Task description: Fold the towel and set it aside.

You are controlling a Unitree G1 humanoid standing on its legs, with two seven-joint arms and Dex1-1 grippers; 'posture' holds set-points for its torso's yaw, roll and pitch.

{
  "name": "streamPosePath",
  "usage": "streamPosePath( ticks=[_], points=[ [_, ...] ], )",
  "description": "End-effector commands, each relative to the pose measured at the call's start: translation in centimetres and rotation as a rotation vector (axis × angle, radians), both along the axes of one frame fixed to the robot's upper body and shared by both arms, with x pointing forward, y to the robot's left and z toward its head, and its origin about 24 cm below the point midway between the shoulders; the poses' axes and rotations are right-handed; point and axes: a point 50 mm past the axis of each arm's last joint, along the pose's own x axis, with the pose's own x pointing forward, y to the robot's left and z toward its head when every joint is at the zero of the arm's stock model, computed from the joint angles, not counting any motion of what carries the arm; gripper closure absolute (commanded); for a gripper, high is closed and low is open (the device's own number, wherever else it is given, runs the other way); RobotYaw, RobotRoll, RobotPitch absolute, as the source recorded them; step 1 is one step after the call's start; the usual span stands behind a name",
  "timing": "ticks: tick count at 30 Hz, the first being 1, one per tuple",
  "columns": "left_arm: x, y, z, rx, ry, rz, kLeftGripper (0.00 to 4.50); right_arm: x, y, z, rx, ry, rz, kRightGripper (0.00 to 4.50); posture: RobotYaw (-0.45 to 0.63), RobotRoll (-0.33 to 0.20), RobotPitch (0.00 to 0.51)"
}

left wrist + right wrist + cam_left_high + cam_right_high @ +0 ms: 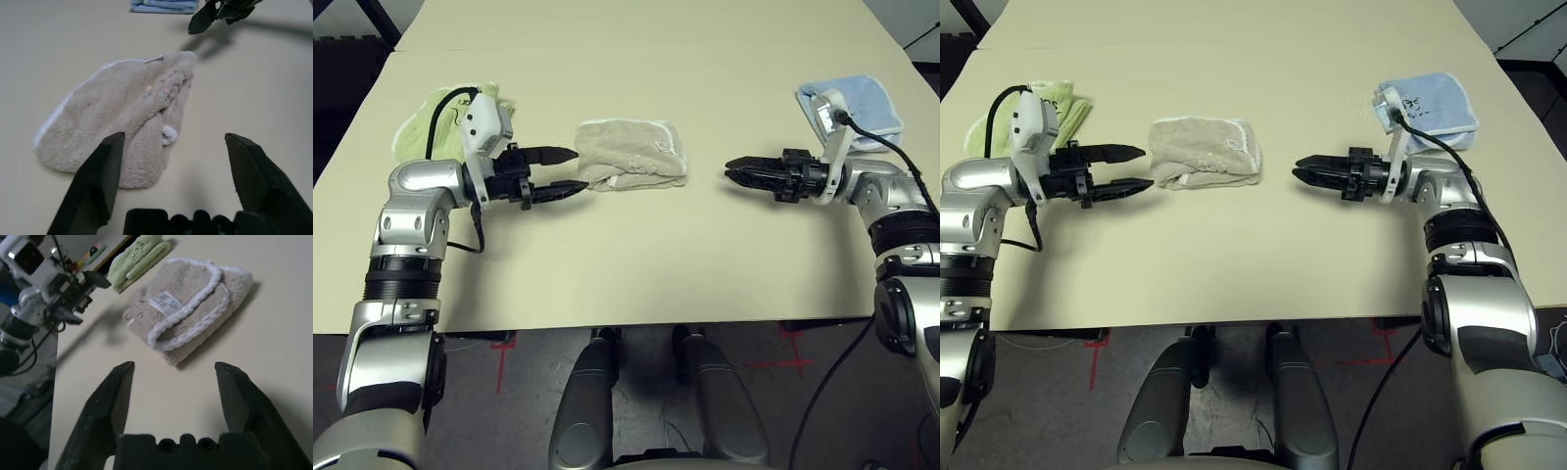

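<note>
Towel (633,154) lies folded in a bundle on the table (636,264), long axis running side to side between the two grippers. Left gripper (570,170), jaws wide and empty, sits just beside the towel's left end; right gripper (732,171), also spread and empty, stands well apart from the towel's right end. Green towel (429,122) lies behind the left gripper, blue towel (867,106) behind the right. Nothing blocks the towel; the right arm looks better placed to shift it aside.

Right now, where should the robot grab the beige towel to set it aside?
Probably the towel's stacked, white-trimmed edges at its right end, approached low and level by the right gripper, which is open and facing it. The layers lie open there; one pinch should hold them together.
</note>
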Motion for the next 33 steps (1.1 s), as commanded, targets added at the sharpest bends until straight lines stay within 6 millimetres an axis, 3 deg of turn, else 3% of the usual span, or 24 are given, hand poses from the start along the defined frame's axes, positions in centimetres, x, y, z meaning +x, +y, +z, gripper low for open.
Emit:
streamPosePath(
  ticks=[1, 6, 14, 33],
  points=[
    [-0.5, -0.1, 0.2, 0.001, -0.036, -0.031, 0.0, 0.1, -0.2, 0.9, 0.074, 0.067, -0.051, 0.02, 0.06, 0.0, 0.223],
    [-0.6, -0.6, 0.2, 0.003, -0.048, -0.049, 0.0, 0.6, 1.4, 1.0, 0.248, 0.269, -0.085, 0.02, 0.06, 0.0, 0.228],
    [-0.8, -1.0, 0.4, 0.011, -0.052, -0.063, 0.0, 0.7, 4.5, -0.9, 0.244, 0.428, -0.088, 0.02, 0.09, 0.0, 0.237],
    [-1.9, -1.7, 1.3, 0.019, -0.049, -0.075, 0.0, 1.4, 6.3, -2.1, 0.201, 0.531, -0.171, 0.02, 0.13, 0.0, 0.248]
  ],
)
